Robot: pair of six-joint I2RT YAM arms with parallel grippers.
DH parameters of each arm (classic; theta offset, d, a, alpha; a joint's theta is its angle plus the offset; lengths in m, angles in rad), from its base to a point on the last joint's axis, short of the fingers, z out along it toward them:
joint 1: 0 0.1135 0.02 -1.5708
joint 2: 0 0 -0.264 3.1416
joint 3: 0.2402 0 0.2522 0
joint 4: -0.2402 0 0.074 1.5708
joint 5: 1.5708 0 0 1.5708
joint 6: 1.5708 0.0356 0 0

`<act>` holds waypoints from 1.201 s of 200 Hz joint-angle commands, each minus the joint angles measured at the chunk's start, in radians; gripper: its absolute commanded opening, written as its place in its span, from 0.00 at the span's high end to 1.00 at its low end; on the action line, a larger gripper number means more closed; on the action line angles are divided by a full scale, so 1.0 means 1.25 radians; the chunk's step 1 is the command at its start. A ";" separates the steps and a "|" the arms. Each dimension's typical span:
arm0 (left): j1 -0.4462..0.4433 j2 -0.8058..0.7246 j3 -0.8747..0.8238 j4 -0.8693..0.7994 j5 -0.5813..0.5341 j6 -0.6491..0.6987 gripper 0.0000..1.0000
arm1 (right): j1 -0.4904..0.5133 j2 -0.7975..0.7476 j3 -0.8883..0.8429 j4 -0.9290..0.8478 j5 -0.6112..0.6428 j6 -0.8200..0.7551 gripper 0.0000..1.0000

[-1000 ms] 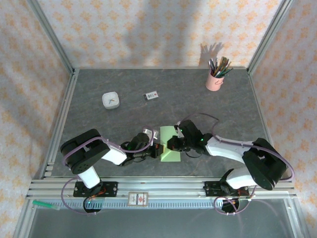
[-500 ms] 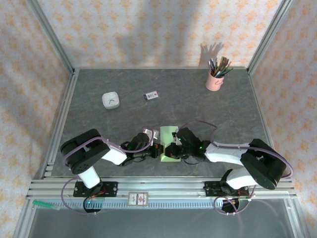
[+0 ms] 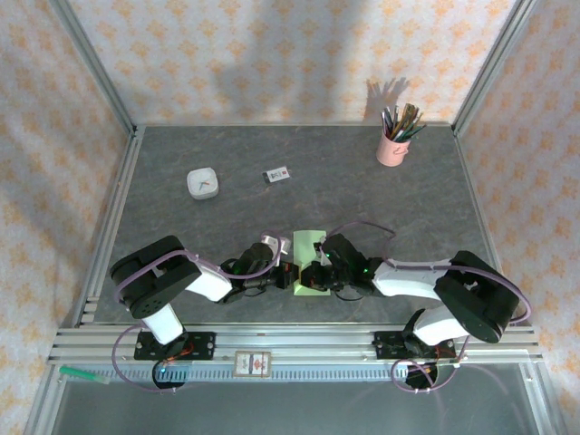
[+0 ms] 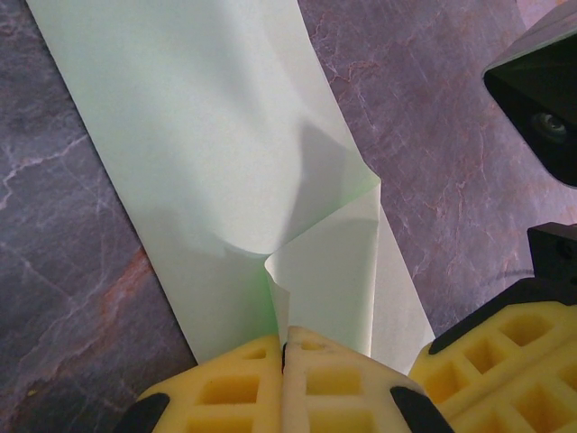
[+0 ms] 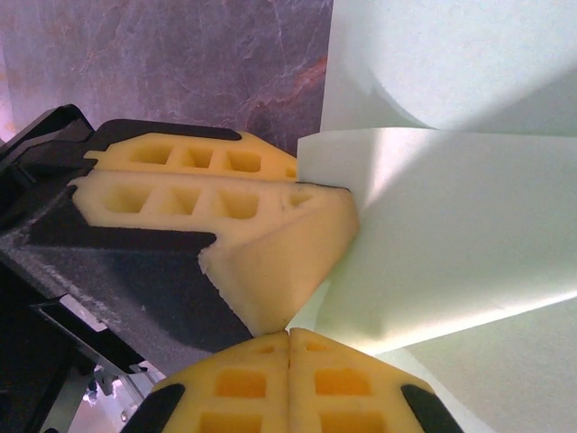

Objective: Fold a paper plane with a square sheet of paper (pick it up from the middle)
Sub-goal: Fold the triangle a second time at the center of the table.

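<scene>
The square sheet of paper [image 3: 306,245], pale green, lies folded into a long strip near the table's front middle. In the left wrist view one corner flap of the sheet [image 4: 207,135] stands up from the table. My left gripper [image 3: 288,275] [image 4: 285,341] is shut on that raised flap from the left. My right gripper [image 3: 312,272] [image 5: 288,336] is shut, its tips down at the paper [image 5: 451,225] right beside the left fingers [image 5: 225,207]. No paper shows between the right pads. The right arm hides the sheet's near end from above.
A pink pencil cup [image 3: 392,145] stands at the back right. A small white dish [image 3: 202,183] and a small printed card [image 3: 277,175] lie at the back left. The aluminium rail [image 3: 290,340] runs along the front edge, close in front of both grippers.
My right gripper has slid nearer and slightly left over the paper, now covering more of the sheet's near end. The left gripper has kept its hold and place.
</scene>
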State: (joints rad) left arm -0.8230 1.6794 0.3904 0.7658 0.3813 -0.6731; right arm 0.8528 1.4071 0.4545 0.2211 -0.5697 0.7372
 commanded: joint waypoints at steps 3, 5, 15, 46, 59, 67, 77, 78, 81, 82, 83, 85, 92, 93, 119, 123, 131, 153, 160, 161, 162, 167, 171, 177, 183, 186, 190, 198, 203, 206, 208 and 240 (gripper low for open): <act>0.016 0.028 -0.024 -0.164 -0.090 0.014 1.00 | 0.007 -0.001 -0.012 -0.002 0.042 -0.010 1.00; 0.017 0.027 -0.024 -0.164 -0.090 0.014 1.00 | 0.007 -0.003 -0.011 -0.006 0.042 -0.013 1.00; 0.016 0.029 -0.023 -0.164 -0.089 0.014 1.00 | 0.006 -0.018 -0.004 -0.020 0.046 -0.019 1.00; 0.016 0.030 -0.024 -0.163 -0.088 0.013 1.00 | 0.006 -0.061 -0.012 -0.018 0.048 -0.005 1.00; 0.016 0.032 -0.025 -0.162 -0.089 0.013 1.00 | 0.006 -0.067 -0.025 0.000 0.036 0.009 1.00; 0.016 0.032 -0.025 -0.161 -0.089 0.013 1.00 | 0.006 -0.069 -0.031 0.007 0.034 0.015 1.00; 0.016 0.033 -0.025 -0.160 -0.087 0.013 1.00 | 0.007 -0.073 -0.041 0.016 0.032 0.021 1.00; 0.016 0.033 -0.025 -0.160 -0.087 0.013 1.00 | 0.007 -0.074 -0.042 0.017 0.032 0.022 1.00; 0.016 0.032 -0.025 -0.160 -0.088 0.013 1.00 | 0.007 -0.075 -0.046 0.021 0.032 0.024 1.00; 0.015 0.033 -0.025 -0.160 -0.088 0.013 1.00 | 0.007 -0.075 -0.047 0.021 0.032 0.025 1.00; 0.016 0.032 -0.025 -0.160 -0.088 0.013 1.00 | 0.007 -0.075 -0.048 0.023 0.032 0.025 1.00; 0.016 0.032 -0.025 -0.160 -0.088 0.013 1.00 | 0.007 -0.076 -0.051 0.026 0.032 0.026 1.00; 0.016 0.033 -0.025 -0.161 -0.088 0.013 1.00 | 0.008 -0.079 -0.058 0.037 0.030 0.033 1.00; 0.016 0.033 -0.025 -0.161 -0.088 0.013 1.00 | 0.008 -0.079 -0.059 0.039 0.029 0.034 1.00; 0.016 0.032 -0.024 -0.162 -0.089 0.012 1.00 | 0.011 -0.068 -0.072 0.076 0.014 0.051 1.00; 0.016 0.032 -0.024 -0.162 -0.089 0.013 1.00 | 0.012 -0.066 -0.072 0.078 0.014 0.051 1.00; 0.015 0.032 -0.024 -0.161 -0.089 0.012 1.00 | 0.014 -0.061 -0.072 0.084 0.012 0.053 1.00; 0.016 0.032 -0.024 -0.162 -0.088 0.011 1.00 | 0.018 -0.053 -0.065 0.094 0.008 0.057 1.00; 0.016 0.031 -0.024 -0.163 -0.089 0.013 1.00 | 0.020 -0.051 -0.063 0.096 0.008 0.057 1.00; 0.016 0.031 -0.024 -0.163 -0.089 0.013 1.00 | 0.020 -0.051 -0.063 0.097 0.008 0.058 1.00; 0.016 0.031 -0.023 -0.164 -0.088 0.013 1.00 | 0.021 -0.051 -0.063 0.097 0.009 0.058 1.00; 0.016 0.030 -0.025 -0.165 -0.089 0.013 1.00 | 0.023 -0.049 -0.062 0.098 0.009 0.059 1.00; 0.016 0.030 -0.025 -0.165 -0.089 0.014 1.00 | 0.023 -0.046 -0.061 0.100 0.008 0.060 1.00; 0.015 0.029 -0.025 -0.166 -0.090 0.014 1.00 | 0.025 -0.042 -0.059 0.102 0.006 0.061 1.00; 0.016 0.027 -0.025 -0.167 -0.091 0.015 1.00 | 0.028 -0.039 -0.059 0.103 0.006 0.061 1.00; 0.016 0.028 -0.024 -0.167 -0.090 0.015 1.00 | 0.028 -0.037 -0.059 0.105 0.006 0.061 1.00; 0.016 0.027 -0.024 -0.168 -0.091 0.015 1.00 | 0.030 -0.034 -0.058 0.106 0.007 0.062 1.00; 0.015 0.027 -0.023 -0.170 -0.090 0.016 1.00 | 0.032 -0.029 -0.060 0.112 0.005 0.064 1.00; 0.016 0.028 -0.022 -0.170 -0.090 0.016 1.00 | 0.034 -0.026 -0.059 0.114 0.004 0.066 1.00; 0.015 0.027 -0.021 -0.170 -0.090 0.016 1.00 | 0.034 -0.025 -0.058 0.116 0.004 0.066 1.00; 0.016 0.027 -0.021 -0.170 -0.090 0.016 1.00 | 0.034 -0.025 -0.058 0.117 0.004 0.067 1.00; 0.016 0.026 -0.024 -0.171 -0.090 0.017 1.00 | 0.036 -0.005 -0.057 0.131 0.004 0.069 1.00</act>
State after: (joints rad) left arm -0.8230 1.6794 0.3923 0.7631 0.3828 -0.6735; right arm 0.8917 1.3838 0.3702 0.3424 -0.5625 0.8131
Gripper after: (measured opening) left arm 0.062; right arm 0.043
